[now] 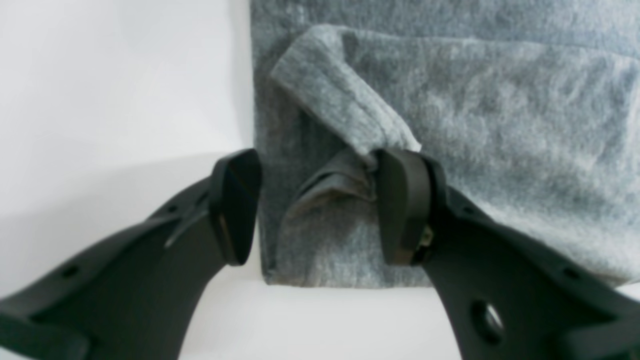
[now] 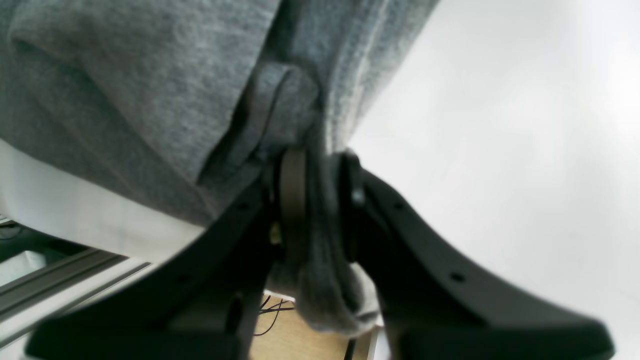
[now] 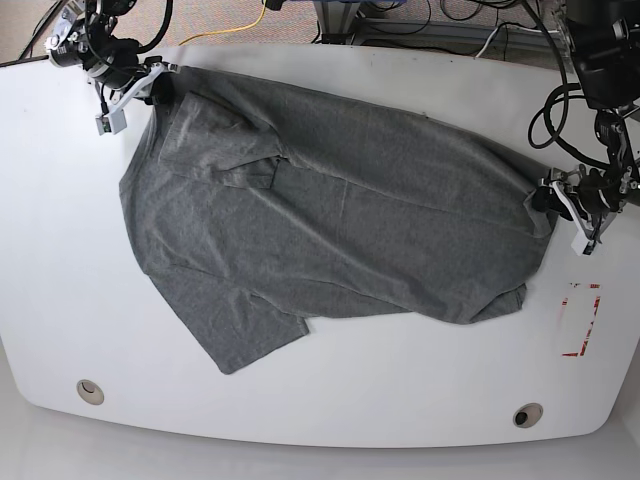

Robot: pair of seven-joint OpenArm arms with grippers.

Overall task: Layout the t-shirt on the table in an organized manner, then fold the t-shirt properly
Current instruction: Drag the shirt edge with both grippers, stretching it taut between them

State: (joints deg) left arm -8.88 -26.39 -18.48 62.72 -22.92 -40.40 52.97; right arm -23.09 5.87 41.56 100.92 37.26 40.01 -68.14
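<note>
T-shirt (image 2: 150,90) hem bunched inside right tool (image 2: 317,200)

Right gripper (image 2: 320,200) clamped on t-shirt (image 2: 150,90) fold — table (image 2: 500,150) beyond.

You're looking at a t-shirt (image 3: 340,230) of matt, heathered grey knit, soft and wrinkly. The table (image 3: 330,390) under it is smooth glossy white. Both grippers' fingers (image 1: 235,205) look like matt black plastic.
</note>
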